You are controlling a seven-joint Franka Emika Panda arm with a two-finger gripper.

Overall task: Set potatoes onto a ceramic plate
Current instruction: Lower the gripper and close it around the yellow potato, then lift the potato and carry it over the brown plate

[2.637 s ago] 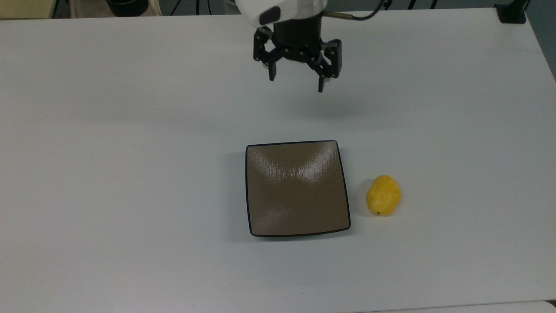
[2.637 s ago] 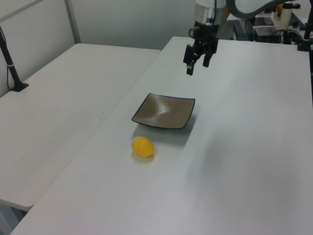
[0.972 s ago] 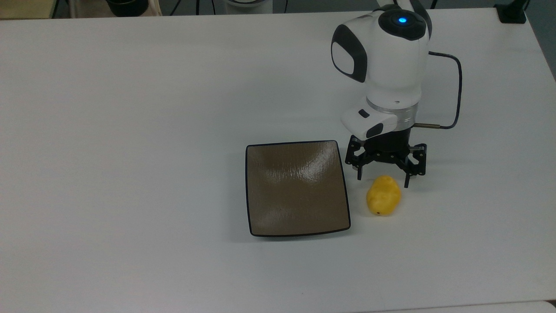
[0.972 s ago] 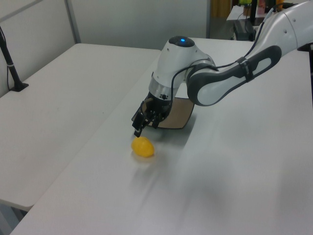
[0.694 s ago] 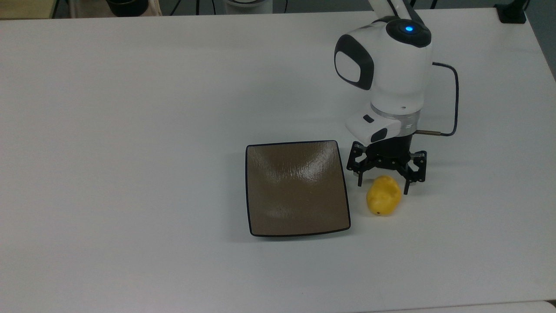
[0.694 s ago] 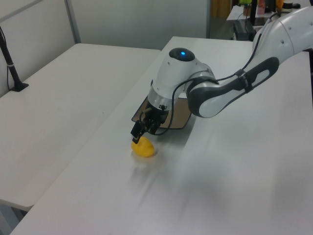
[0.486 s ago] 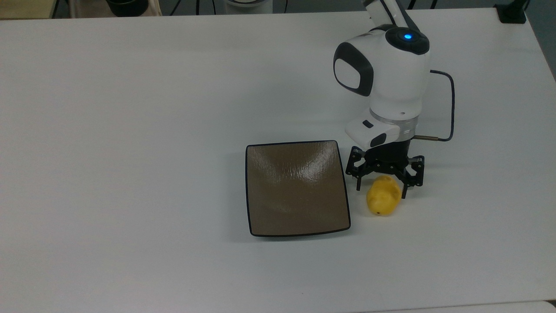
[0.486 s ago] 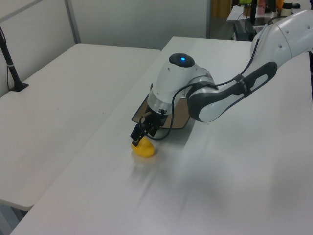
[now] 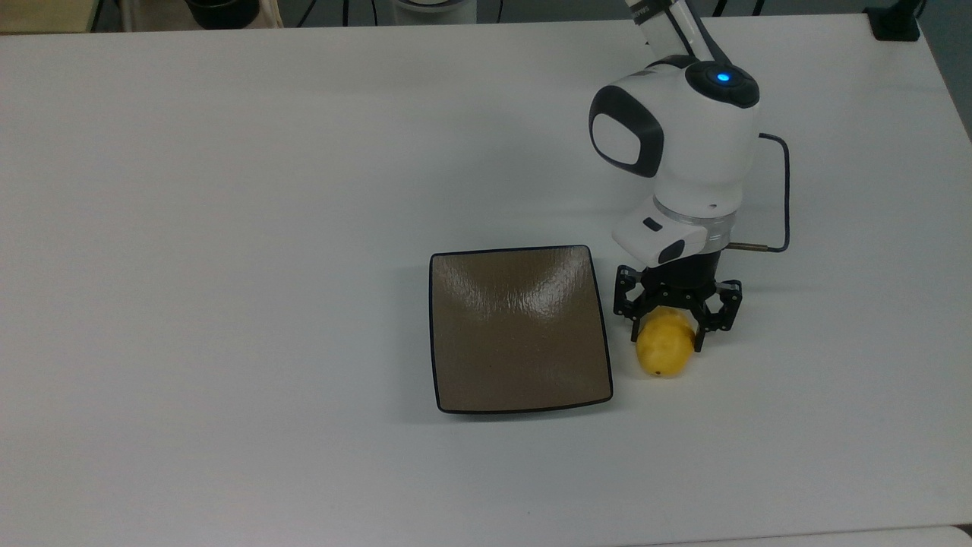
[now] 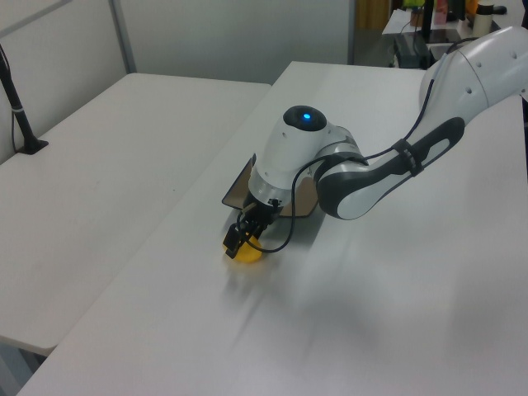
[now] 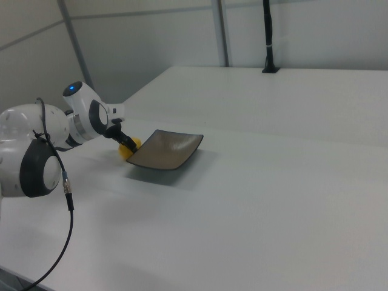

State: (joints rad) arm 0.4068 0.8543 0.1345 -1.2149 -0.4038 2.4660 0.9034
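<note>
Surface (image 9: 228, 228): carries the ceramic plate and the potato.
Ceramic plate (image 9: 520, 330): near the middle of the surface in the top view.
Potato (image 9: 663, 348): on the surface, just beside the plate at the top view's right, apart from its rim; in the left view (image 10: 247, 253) it lies in front of the plate (image 10: 239, 191).
My pincer (image 9: 668, 330): down over the potato, one finger on each side of it; my arm rises behind it.
Right view: the potato (image 11: 128, 149) sits at the plate's (image 11: 167, 150) left.
</note>
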